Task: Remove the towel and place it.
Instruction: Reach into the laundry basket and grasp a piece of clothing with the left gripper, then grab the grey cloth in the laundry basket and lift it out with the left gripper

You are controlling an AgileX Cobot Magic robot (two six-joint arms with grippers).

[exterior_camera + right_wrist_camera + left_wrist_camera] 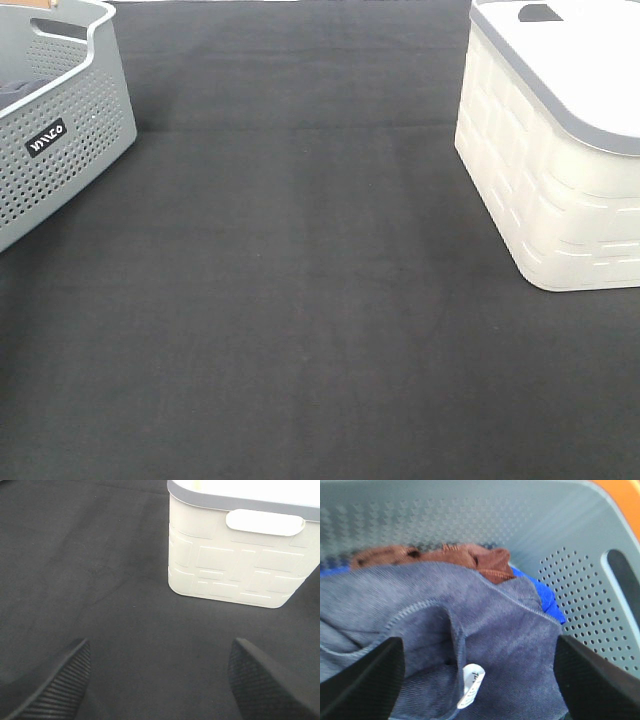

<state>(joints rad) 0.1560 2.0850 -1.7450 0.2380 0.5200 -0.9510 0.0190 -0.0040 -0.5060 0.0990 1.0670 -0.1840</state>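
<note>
The greyish-lavender towel (445, 630) lies crumpled inside the grey perforated basket (580, 605), with its small white tag (471, 685) facing up. My left gripper (479, 680) is open just above it, one finger on each side of the tag. A brown cloth (465, 557) and a blue cloth (547, 600) lie beneath the towel. In the exterior high view only the basket's corner (60, 140) shows at far left; neither gripper shows there. My right gripper (160, 680) is open and empty above the dark table.
A white basket with a grey rim (560, 150) stands at the back right; it also shows in the right wrist view (240, 550). The black cloth-covered table (300, 300) stretches between the two baskets.
</note>
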